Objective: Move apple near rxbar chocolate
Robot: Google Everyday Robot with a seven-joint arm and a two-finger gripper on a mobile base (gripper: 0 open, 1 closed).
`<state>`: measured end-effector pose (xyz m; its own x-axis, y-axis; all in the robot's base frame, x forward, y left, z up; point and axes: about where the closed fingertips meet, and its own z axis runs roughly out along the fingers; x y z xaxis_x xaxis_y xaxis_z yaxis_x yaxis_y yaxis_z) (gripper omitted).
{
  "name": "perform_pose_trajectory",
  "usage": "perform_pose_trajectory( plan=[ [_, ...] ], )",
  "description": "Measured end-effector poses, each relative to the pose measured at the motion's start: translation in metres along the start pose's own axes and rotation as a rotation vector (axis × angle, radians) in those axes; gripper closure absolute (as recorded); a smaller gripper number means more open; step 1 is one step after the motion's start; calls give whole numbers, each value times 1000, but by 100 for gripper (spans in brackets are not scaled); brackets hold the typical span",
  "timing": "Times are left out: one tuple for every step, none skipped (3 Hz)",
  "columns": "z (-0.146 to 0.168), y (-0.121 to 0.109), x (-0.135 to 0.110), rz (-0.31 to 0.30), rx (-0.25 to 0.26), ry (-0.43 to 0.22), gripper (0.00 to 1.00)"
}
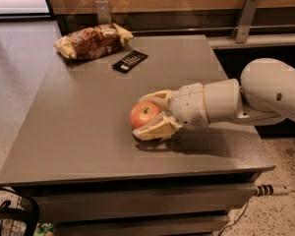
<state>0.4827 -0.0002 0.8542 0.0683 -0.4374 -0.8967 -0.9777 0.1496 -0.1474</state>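
The red-orange apple (143, 114) is near the middle of the grey table (83, 132), between the two pale fingers of my gripper (142, 117). The gripper reaches in from the right on its white arm and is shut on the apple, one finger on the far side and one on the near side. The apple rests at or just above the tabletop. The rxbar chocolate (130, 61), a flat black wrapper with white print, lies at the back of the table, well away from the apple.
A crinkled brown-and-yellow snack bag (92, 41) lies at the table's back left corner, just left of the bar. A wooden wall with metal brackets (245, 18) runs behind the table. The table drops off to the floor on the left and front.
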Motion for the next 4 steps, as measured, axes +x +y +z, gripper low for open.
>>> perform_pose_trajectory(
  plan=[
    [-18, -34, -21, -4, 39, 70, 100],
    [-45, -117, -40, 41, 140, 125, 100],
    [-54, -181, -41, 82, 203, 158, 100],
    [-50, -229, -32, 116, 237, 142, 100]
  ],
)
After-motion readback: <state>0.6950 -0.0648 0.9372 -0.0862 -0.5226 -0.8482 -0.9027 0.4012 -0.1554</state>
